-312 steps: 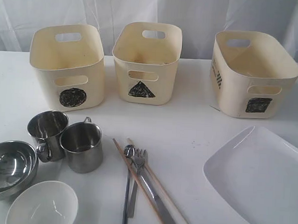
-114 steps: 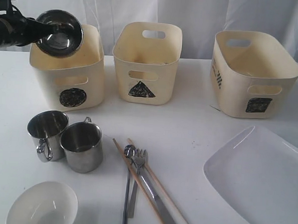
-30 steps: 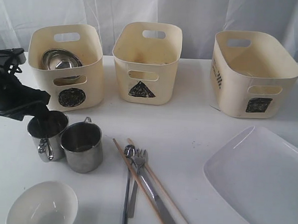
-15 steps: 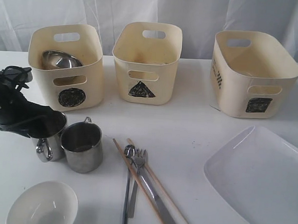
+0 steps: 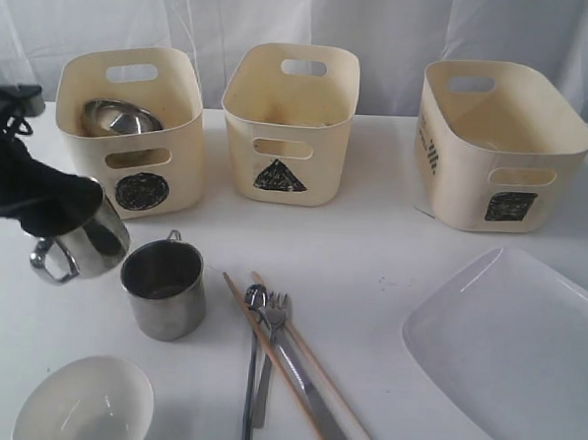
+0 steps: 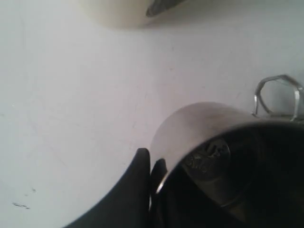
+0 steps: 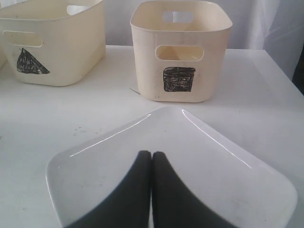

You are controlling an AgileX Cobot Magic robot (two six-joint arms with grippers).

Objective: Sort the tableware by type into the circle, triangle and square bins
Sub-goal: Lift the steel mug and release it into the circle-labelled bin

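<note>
One bin so far, the circle bin (image 5: 129, 162) at far left, is seen loaded, with a steel bowl (image 5: 117, 119). Left on the surface (image 5: 372, 244) are the white plate (image 5: 504, 349) at near right, with the closed, empty right tool (image 7: 151, 156) near it, the white bowl (image 5: 85, 404), one steel mug (image 5: 164, 292) and the cutlery (image 5: 269, 327). The second mug (image 5: 91, 244) is gripped by its rim, tilted and raised, in the left tool (image 6: 151, 164) before that bin.
</note>
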